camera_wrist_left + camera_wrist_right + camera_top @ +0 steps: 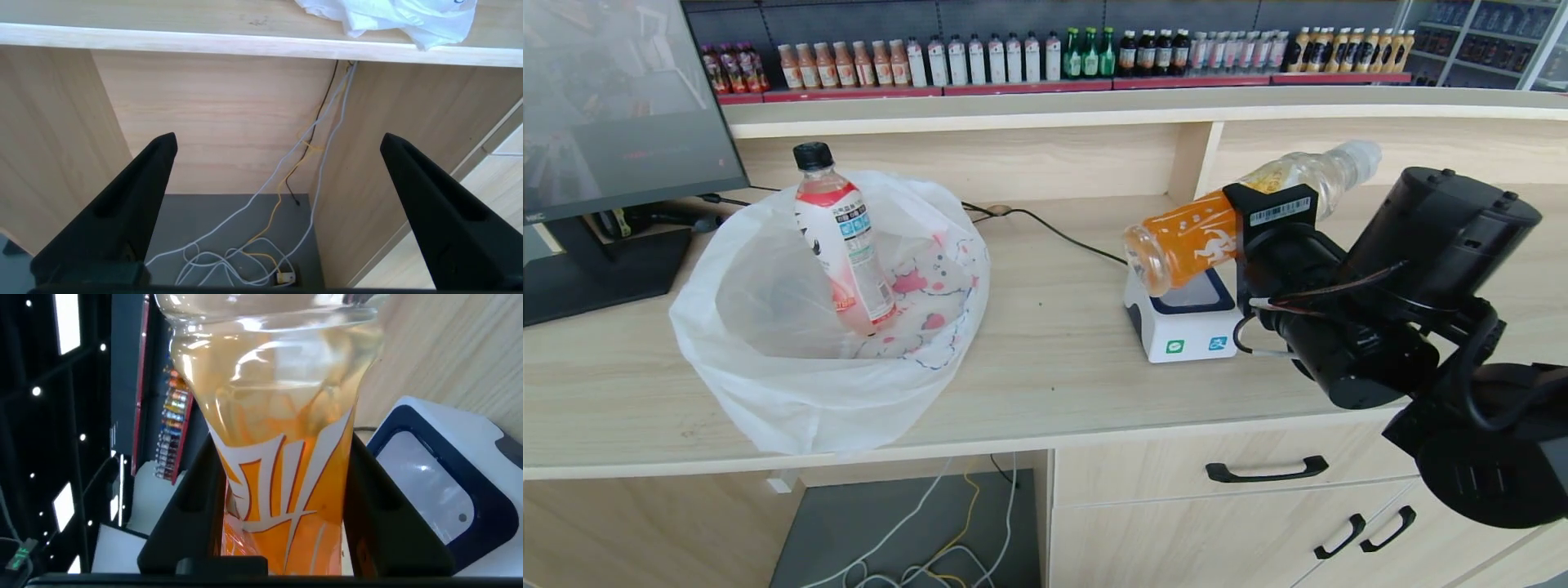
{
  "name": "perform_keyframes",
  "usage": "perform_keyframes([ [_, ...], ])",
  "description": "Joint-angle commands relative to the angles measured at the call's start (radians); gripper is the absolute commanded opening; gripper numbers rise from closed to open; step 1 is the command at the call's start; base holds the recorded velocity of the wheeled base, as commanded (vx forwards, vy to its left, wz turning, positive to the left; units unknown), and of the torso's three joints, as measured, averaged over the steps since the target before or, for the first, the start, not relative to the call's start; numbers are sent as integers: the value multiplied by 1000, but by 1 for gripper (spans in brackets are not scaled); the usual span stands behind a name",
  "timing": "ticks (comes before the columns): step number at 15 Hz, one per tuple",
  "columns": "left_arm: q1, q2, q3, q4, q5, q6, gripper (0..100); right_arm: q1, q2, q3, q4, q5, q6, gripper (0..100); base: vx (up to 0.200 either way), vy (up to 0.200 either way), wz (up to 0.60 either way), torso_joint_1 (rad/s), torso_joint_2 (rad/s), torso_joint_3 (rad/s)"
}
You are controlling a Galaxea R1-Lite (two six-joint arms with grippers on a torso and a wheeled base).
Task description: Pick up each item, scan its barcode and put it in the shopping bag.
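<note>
An orange-labelled drink bottle [1217, 229] lies nearly sideways in the air, its base over the white barcode scanner [1184, 322] on the counter. My right gripper [1270, 216] is shut on the bottle's middle; the right wrist view shows the bottle [282, 457] between the dark fingers [192, 506], with the scanner [433, 486] just beside it. A white shopping bag [768, 376] stands open on the left of the counter, and a pink-labelled bottle [841, 241] with a black cap leans inside it. My left gripper [278, 212] is open in front of the counter, facing the cables on the floor.
A monitor [613, 106] on a black stand sits at the counter's far left. A black cable [1045, 224] runs from the back wall to the scanner. Drawers with black handles [1266, 472] sit under the counter on the right. Shelves of bottles [1045, 57] line the background.
</note>
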State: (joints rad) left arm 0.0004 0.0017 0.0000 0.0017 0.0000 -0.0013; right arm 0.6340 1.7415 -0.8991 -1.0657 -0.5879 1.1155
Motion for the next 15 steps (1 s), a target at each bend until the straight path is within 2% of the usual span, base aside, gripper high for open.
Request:
perform_keyframes([
  [1, 0, 0, 0, 0, 0, 0, 100, -1, 12, 2, 0, 0, 6, 0, 0, 0, 0, 0, 0, 0],
  [15, 1, 0, 0, 0, 0, 0, 100, -30, 21, 11, -3, 0, 30, 0, 0, 0, 0, 0, 0, 0],
])
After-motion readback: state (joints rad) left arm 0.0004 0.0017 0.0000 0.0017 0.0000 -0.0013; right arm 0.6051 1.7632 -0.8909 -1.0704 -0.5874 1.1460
